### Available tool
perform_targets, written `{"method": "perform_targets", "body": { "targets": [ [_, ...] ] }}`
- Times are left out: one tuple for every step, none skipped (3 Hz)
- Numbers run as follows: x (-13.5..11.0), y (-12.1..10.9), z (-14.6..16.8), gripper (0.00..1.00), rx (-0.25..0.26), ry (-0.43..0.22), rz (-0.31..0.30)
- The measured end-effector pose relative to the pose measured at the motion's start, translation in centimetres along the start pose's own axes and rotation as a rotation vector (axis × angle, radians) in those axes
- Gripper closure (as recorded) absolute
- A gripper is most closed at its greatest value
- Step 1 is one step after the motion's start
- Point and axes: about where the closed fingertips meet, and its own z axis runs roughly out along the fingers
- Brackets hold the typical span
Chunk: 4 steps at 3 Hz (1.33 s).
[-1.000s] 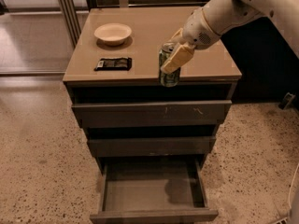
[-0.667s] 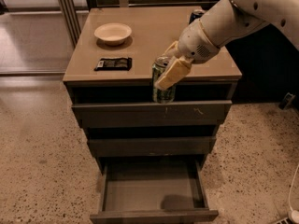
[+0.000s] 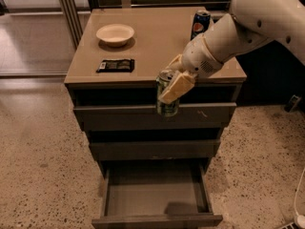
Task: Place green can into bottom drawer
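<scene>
My gripper (image 3: pixel 170 90) is shut on the green can (image 3: pixel 166 107), holding it upright in the air just in front of the cabinet's top drawer face. Its pale fingers (image 3: pixel 175 88) cover the can's upper side; the silver top and green lower part show. The bottom drawer (image 3: pixel 156 218) is pulled open below, a wide shallow grey-brown box with an empty floor. The can hangs well above it, roughly over its middle. My white arm reaches in from the upper right.
On the cabinet top (image 3: pixel 152 42) are a cream bowl (image 3: pixel 115 34), a dark flat packet (image 3: pixel 115 65) and a blue Pepsi can (image 3: pixel 200 24). The two upper drawers (image 3: pixel 119 116) are shut. Speckled floor (image 3: pixel 43 166) surrounds the cabinet. A white cable (image 3: pixel 299 199) lies at lower right.
My gripper has carried the green can off the cabinet top, forward past the front edge and lower, in front of the top drawer. The Pepsi can has come into sight.
</scene>
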Motion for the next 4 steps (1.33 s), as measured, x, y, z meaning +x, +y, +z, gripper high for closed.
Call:
{"method": "perform_targets", "body": {
  "targets": [
    [2.9,2.9,3.1,1.00,0.034,-0.050,-0.032],
    [8.1,5.8,8.2,1.00,0.059,-0.067,-0.029],
    [15.4,9.8,16.5,1.00,0.063,-0.025,0.024],
    [15.4,9.7,16.4,1.00,0.064,-0.026,0.023]
  ]
}}
